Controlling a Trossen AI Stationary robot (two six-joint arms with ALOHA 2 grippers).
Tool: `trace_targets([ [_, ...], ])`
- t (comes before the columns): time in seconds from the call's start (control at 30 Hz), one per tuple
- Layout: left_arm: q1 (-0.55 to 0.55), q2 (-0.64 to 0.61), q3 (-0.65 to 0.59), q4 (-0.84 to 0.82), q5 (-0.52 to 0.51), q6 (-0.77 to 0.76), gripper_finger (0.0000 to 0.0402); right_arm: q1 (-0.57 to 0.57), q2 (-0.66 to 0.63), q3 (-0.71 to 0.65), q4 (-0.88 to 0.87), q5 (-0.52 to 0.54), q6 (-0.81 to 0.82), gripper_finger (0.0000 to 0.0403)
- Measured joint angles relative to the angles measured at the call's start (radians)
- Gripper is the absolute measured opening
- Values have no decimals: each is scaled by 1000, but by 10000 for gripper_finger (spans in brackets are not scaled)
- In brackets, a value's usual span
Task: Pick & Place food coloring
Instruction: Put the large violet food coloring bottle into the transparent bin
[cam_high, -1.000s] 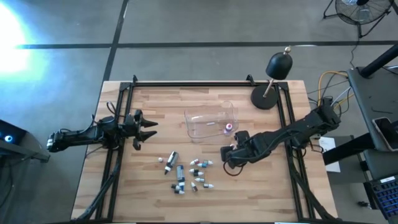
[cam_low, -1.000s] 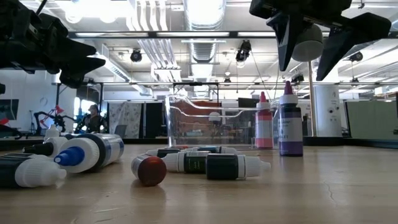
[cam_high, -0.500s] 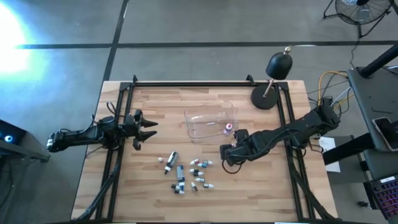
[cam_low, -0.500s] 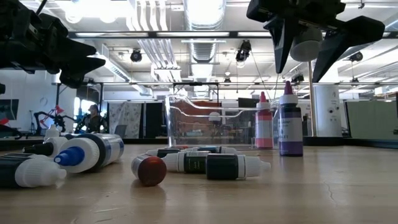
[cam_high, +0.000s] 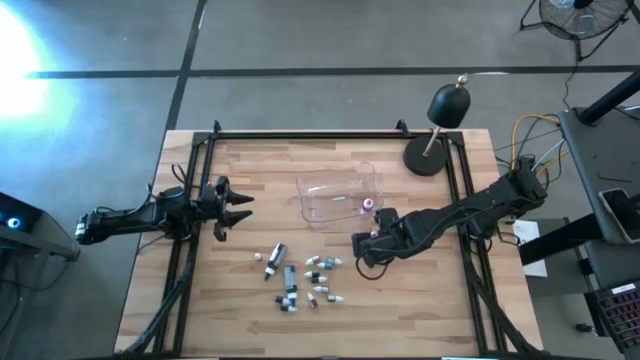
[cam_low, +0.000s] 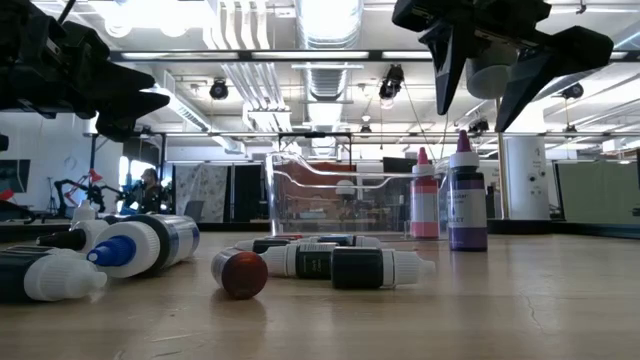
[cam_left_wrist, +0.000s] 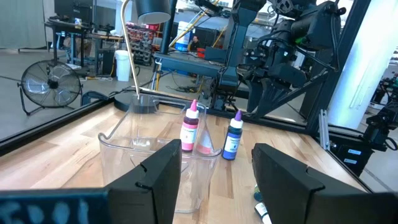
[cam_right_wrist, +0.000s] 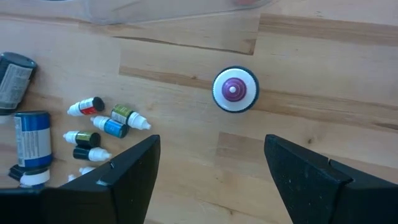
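Several tiny food coloring bottles (cam_high: 300, 275) lie on their sides in a loose cluster on the table's near middle, also seen as bottles (cam_low: 320, 262) in the low view. A purple bottle (cam_right_wrist: 235, 89) stands upright on its base; in the low view this purple bottle (cam_low: 467, 200) is just right of a pink bottle (cam_low: 424, 195). The pink bottle (cam_high: 368, 204) stands at the clear tub's (cam_high: 340, 192) right end. My right gripper (cam_right_wrist: 210, 146) hangs open above the purple bottle, fingers pointing down. My left gripper (cam_high: 238, 205) waits open at the table's left.
A black dome lamp (cam_high: 448, 105) on a round base (cam_high: 425, 158) stands at the far right corner. Black rails (cam_high: 300, 135) frame the table. Bare wood (cam_high: 420, 300) lies to the near right of the bottles.
My right gripper has drifted a little toward the table's left, staying open above the purple bottle. The bottles and the tub have not moved.
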Motion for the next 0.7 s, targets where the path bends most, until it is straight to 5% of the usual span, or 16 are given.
trace_targets([
  [0.7, 0, 0, 0, 0, 0, 0, 172, 1, 0, 0, 8, 0, -3, 281],
])
